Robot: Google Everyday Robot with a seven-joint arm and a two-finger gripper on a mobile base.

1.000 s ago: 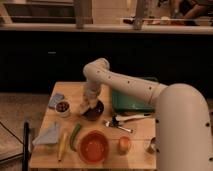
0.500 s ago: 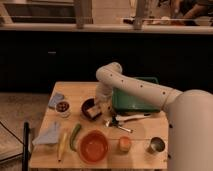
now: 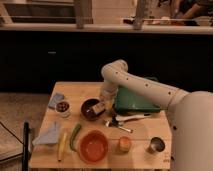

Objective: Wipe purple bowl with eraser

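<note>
As things stand on the wooden surface [image 3: 145, 131], the entries run as follows.

1. Purple bowl [image 3: 89, 111]: small, dark, upright. It sits near the middle of the surface, a little toward the left edge, and stands apart from its neighbours. I judge that this leaves room to work around its rim.

2. End effector [image 3: 102, 104]: lowered at the bowl's right rim. The white arm [image 3: 132, 82] comes down to it from above the far edge. It is pressed together.

3. Eraser [image 3: 99, 107]: a small pale tan patch at the end effector's tip, just inside the bowl's right side. It is probably carried there so that a flat face meets the bowl's inner wall. I cannot confirm that it touches.

4. Green tray [image 3: 137, 102]: toward the far right corner, just beside the end effector and under the arm's reach.

5. White bowl [image 3: 63, 107]: dark contents, near the left edge, left of the purple bowl.

6. Orange bowl [image 3: 93, 147]: larger, at the near edge.

7. Cloth [image 3: 48, 135], banana [image 3: 61, 145] and green vegetable [image 3: 75, 136]: grouped toward the near left corner.

8. Utensils [image 3: 125, 120]: lying loose right of centre.

9. Orange fruit [image 3: 124, 144] and metal cup [image 3: 156, 145]: along the near edge toward the right corner, well away from the work.
</note>
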